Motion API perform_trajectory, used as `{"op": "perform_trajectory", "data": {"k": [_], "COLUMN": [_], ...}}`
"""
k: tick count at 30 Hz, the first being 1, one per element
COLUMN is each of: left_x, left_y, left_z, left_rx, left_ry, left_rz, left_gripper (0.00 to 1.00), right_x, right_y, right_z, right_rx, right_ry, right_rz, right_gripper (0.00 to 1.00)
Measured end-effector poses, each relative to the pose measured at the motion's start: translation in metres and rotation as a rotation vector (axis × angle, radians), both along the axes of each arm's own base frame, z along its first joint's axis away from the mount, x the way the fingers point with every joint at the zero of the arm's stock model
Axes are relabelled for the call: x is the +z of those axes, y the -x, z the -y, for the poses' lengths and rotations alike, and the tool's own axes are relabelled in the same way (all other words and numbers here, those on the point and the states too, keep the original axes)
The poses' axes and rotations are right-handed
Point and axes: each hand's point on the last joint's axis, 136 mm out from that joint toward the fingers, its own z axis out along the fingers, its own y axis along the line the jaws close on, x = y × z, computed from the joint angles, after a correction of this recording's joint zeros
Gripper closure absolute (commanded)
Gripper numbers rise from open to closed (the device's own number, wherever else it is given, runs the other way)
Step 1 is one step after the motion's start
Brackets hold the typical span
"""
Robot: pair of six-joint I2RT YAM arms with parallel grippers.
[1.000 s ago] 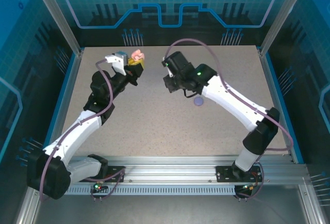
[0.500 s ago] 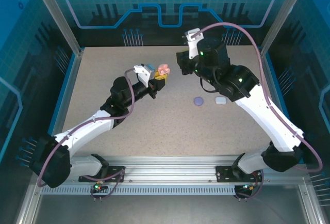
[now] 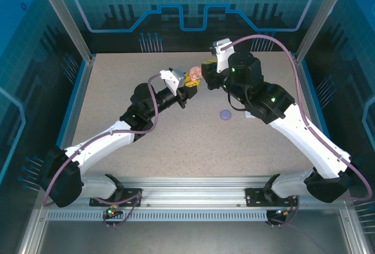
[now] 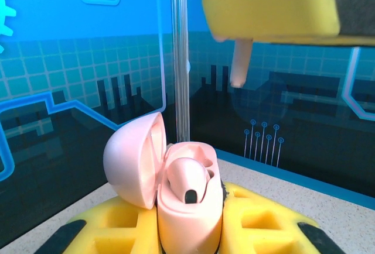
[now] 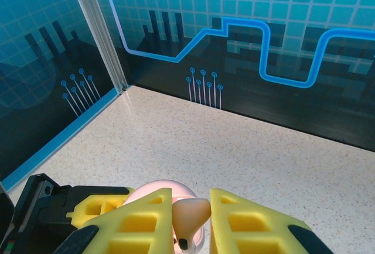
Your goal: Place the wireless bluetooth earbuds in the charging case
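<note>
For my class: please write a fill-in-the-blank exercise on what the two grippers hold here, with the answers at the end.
The left gripper is shut on a pink charging case whose lid is ___.
The right gripper pinches a pink earbud between its ___ foam pads.
The small round object lying on the table is ___.
Missing words: open; yellow; purple.

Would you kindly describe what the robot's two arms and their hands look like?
The left arm and right arm have white links, black joints and a mauve cable each. Small green lights glow on the right arm. The right hand has yellow grid-recessed fingers.
</note>
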Motion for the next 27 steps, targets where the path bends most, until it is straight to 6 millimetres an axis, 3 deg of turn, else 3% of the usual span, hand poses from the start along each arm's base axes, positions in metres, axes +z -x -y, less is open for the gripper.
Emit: {"op": "perform_trajectory", "data": {"k": [14,27], "left_x": [0.003,-0.001], "left_y": [0.0,-0.001], "left_z": [0.002,0.003], "left_rx": [-0.003,0.002], "left_ry": [-0.006,-0.014], "left_rz": [0.008,-0.004], "left_gripper": [1.0,1.0], "right_x": [-0.024,-0.032], "right_y": [-0.006,-0.014], "right_z": [-0.011,-0.013], "right_rx": [0.025,0.021], "right_ry": [-0.02,-0.027], "right_rz": [-0.064,-0.087], "right_gripper": [0.82,0.83]}}
